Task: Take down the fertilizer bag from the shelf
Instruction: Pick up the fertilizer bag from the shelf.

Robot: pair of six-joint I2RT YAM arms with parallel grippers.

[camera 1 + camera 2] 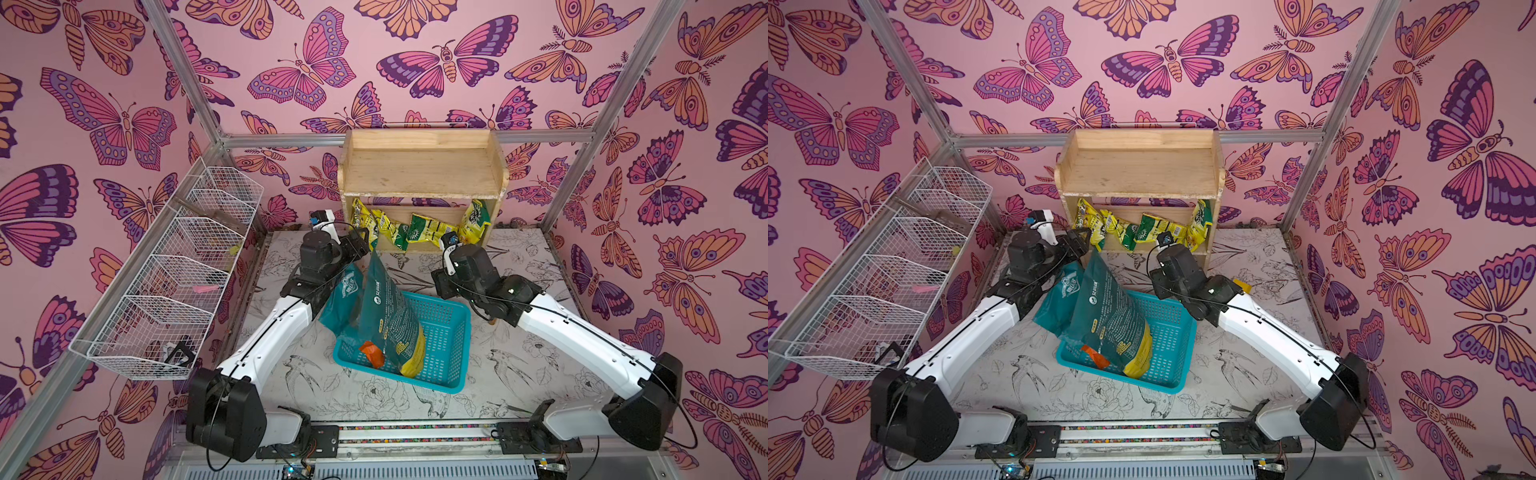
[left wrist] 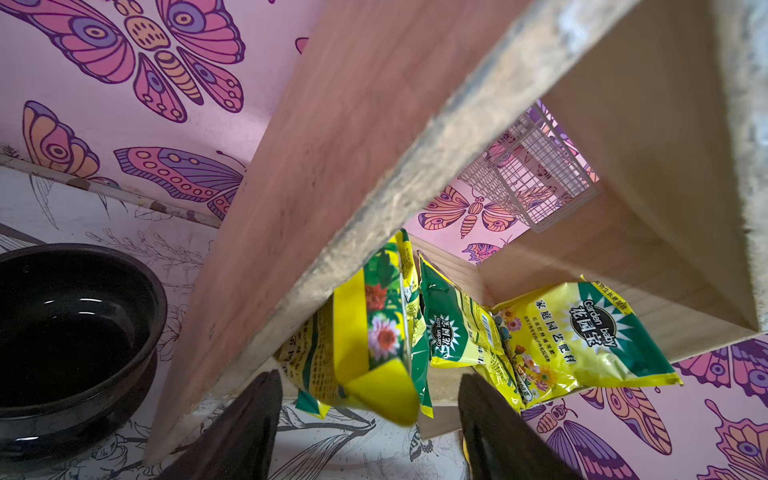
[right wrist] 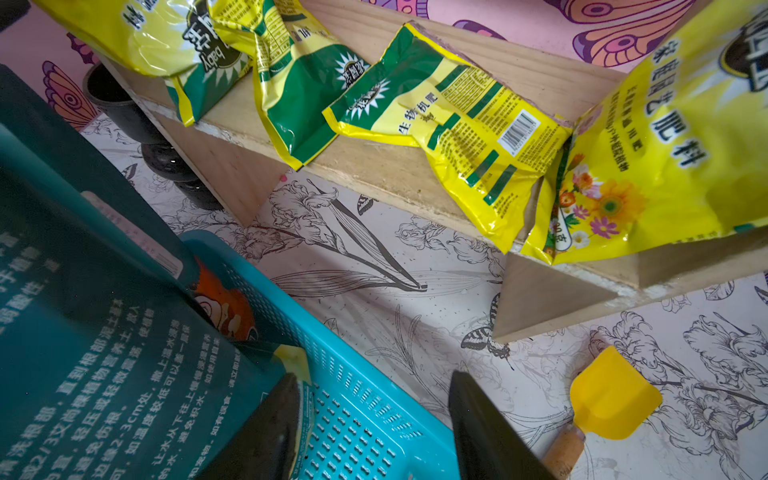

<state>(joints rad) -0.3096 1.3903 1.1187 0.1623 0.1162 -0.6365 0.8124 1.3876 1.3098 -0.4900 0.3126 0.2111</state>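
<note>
Left hand (image 2: pixel 370 376) wide before yellow bags (image 2: pixel 453 328) on shelf (image 1: pixel 419 170) lower tier, right hand (image 3: pixel 374 376) wide, teal bags (image 1: pixel 386 307) in blue basket (image 1: pixel 453 328)

Yellow-green foil fertilizer bags (image 2: pixel 582 332) line the pale wooden shelf (image 2: pixel 374 124) on its lower tier; the left gripper (image 2: pixel 370 380) gapes around the nearest bag's corner.

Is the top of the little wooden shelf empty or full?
Empty. The pale wooden shelf has bare boards on top in both top views; the yellow-and-green fertilizer bags sit on its lower tier.
</note>
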